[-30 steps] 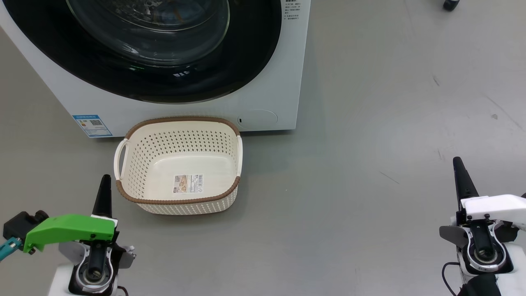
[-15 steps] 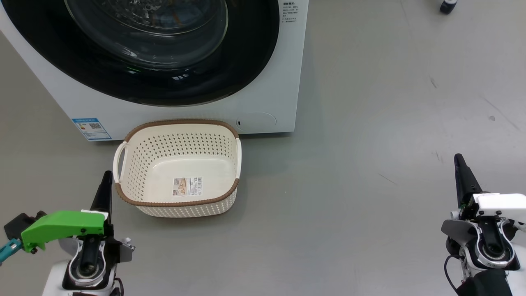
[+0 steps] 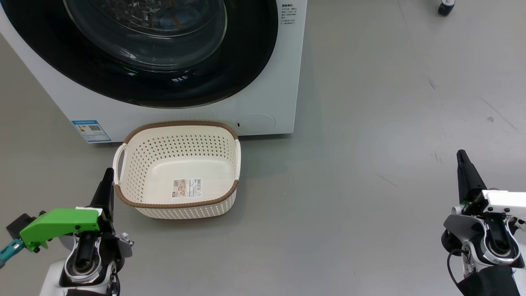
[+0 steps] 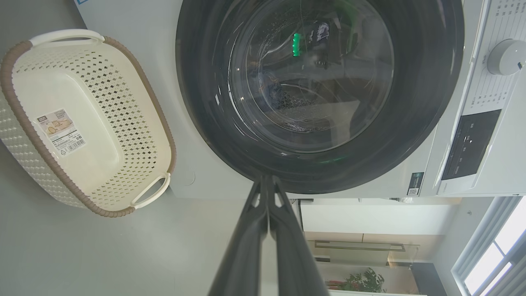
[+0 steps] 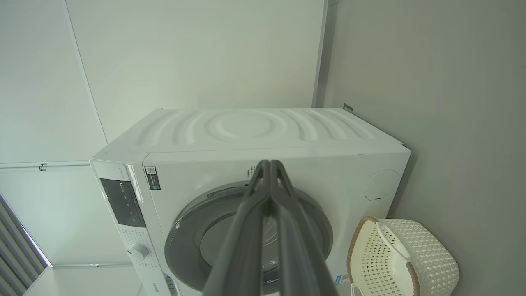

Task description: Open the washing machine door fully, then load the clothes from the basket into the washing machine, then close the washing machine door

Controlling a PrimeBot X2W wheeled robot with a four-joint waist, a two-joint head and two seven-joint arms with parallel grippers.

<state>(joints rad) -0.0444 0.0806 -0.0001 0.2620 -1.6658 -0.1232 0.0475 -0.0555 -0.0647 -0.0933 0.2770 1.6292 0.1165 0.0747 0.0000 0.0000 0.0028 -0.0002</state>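
Note:
The washing machine (image 3: 271,98) stands white at the top left, and its door (image 3: 250,61) with the black rim and glass bowl lies flat against the front. In front of it the basket (image 3: 187,210) sits on the floor with a sticker on its bottom. The clothes are hidden; in the left wrist view a faint bluish patch sits behind the door (image 4: 415,107) glass. My left gripper (image 3: 108,174) is shut, just left of the basket's near corner. Far right, my right gripper (image 3: 462,156) is shut and holds nothing. The right wrist view looks along the shut right gripper (image 5: 270,164) at the door (image 5: 189,234) and basket (image 5: 431,255).
Grey floor spreads to the right of the washer. A black caster wheel (image 3: 446,7) sits at the top right. A blue-bordered label (image 3: 91,130) and a round service flap (image 3: 255,122) mark the washer's lower front. The control panel with a dial (image 4: 504,56) is on the washer's top front.
The whole head picture has shifted a little, so the camera moved. Both grippers stay shut and both arms have edged slightly outward at the bottom of the picture.

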